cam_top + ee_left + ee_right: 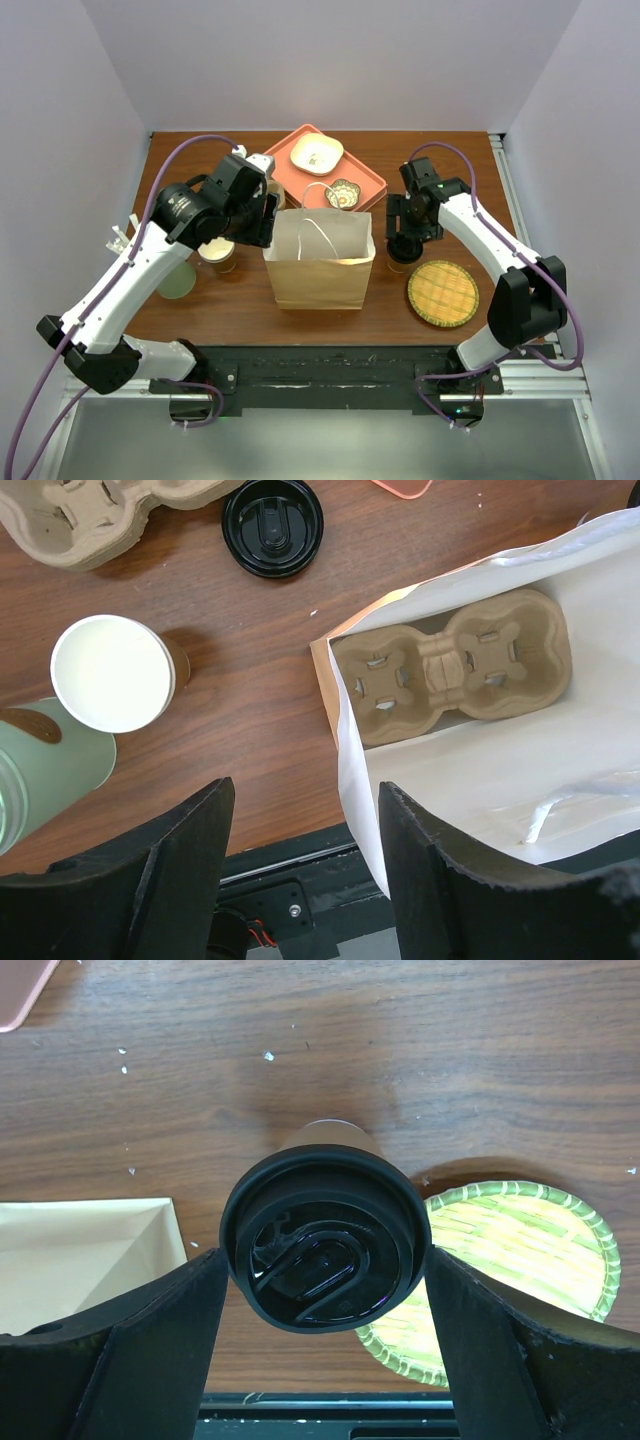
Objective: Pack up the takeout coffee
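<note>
Two strips of open counter [240,298] flank the paper bag [320,262]. We see a narrow one at its 3 o'clock, where the takeout coffee [325,1250] sits just beside the bag's wall. The broader strip at 9 o'clock is shared with a lidless cup [110,672] and a green cup [55,770]. A woven mat [520,1250] crowds the coffee at its 5 o'clock. We find the right fingers [500,1350] spread to the lid's width, pressing its rim on both sides. We see the left fingers [170,870] gaping wide, holding nothing, above the bag's 9 o'clock edge. A cup carrier [450,670] lies inside the bag.
</note>
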